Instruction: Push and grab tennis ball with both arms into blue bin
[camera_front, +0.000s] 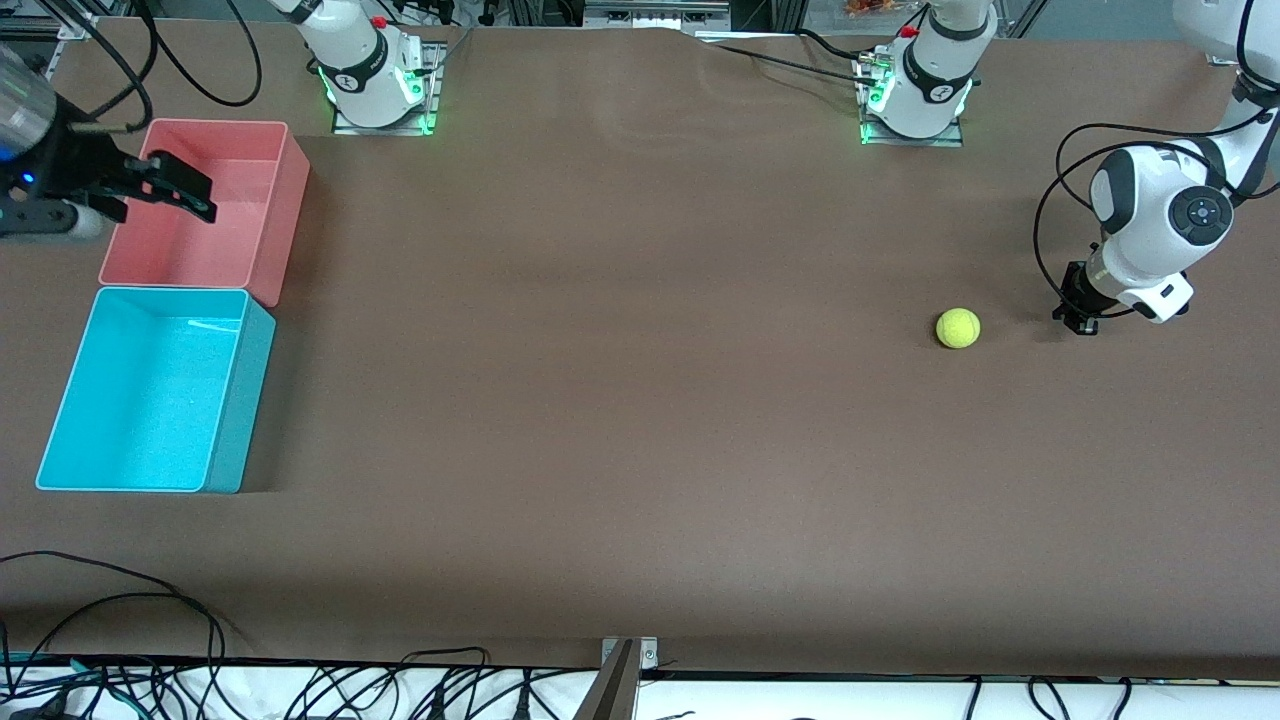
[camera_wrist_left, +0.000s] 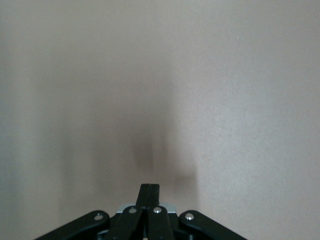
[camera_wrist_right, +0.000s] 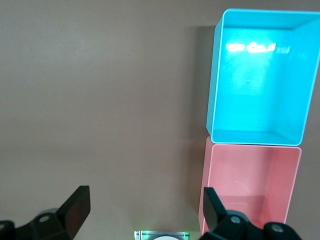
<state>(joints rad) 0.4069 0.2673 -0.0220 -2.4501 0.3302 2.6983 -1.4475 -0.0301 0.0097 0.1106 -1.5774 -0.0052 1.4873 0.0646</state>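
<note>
Taking the tennis ball (camera_front: 958, 328) as the landmark: it is sitting alone on the brown table (camera_front: 620, 400) toward the left arm's end, touching nothing, with bare tabletop lying open all around it.

Just beside the ball, toward the left arm's end of the table, the left gripper (camera_front: 1078, 320) is pointing down at the surface. The bulky white wrist is covering most of it in the front view, so only its black tip is showing. In the left wrist view its fingers (camera_wrist_left: 148, 192) are lying pressed together with nothing between them, and only blurred tabletop is filling the rest of that picture; the ball is not appearing there.

Well apart from the ball, at the right arm's end, the blue bin (camera_front: 60, 440) is standing with its inside showing nothing but glare, a wide stretch of bare table lying between it and the ball. The pink bin (camera_front: 285, 200) is sitting farther from the front camera than the blue bin, their short walls touching or nearly so.

The right gripper (camera_front: 180, 190) is hanging over the pink bin, its jaws spread wide and holding nothing. The frame edge is cutting off much of that arm.
</note>
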